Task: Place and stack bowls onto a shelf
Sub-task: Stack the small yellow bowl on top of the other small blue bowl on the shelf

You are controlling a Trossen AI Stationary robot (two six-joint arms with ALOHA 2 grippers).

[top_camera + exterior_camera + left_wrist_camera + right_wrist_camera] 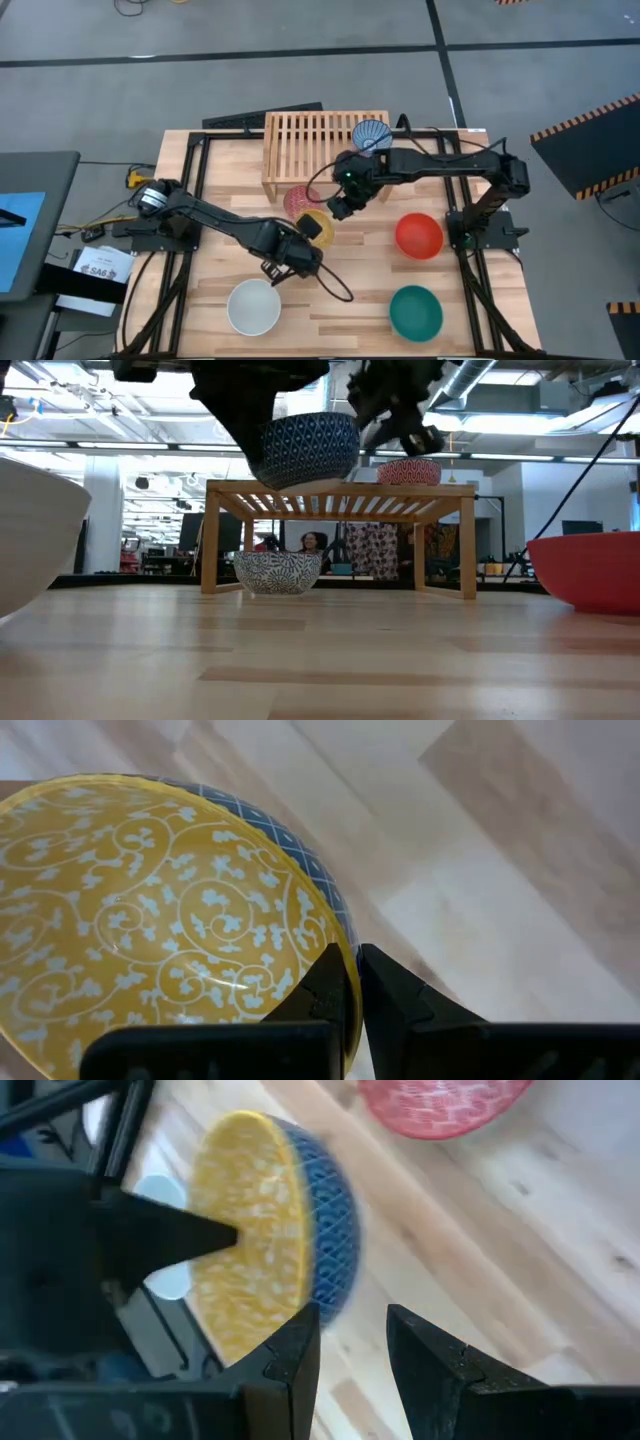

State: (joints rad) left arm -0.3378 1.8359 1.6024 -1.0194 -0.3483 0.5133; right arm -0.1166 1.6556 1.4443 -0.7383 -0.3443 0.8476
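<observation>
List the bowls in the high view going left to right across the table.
white bowl → pink-red patterned bowl → yellow patterned bowl, held by the left gripper → blue-and-white striped bowl. The teal bowl and red bowl lie farthest right, level with each other.

Glossy glazed yellow bowl [150, 920]; pale wood-grain table [520, 870], slatted shelf [310, 140]

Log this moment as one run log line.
left gripper shut on yellow bowl, lifted | right gripper open, empty | pink bowl on table
</observation>
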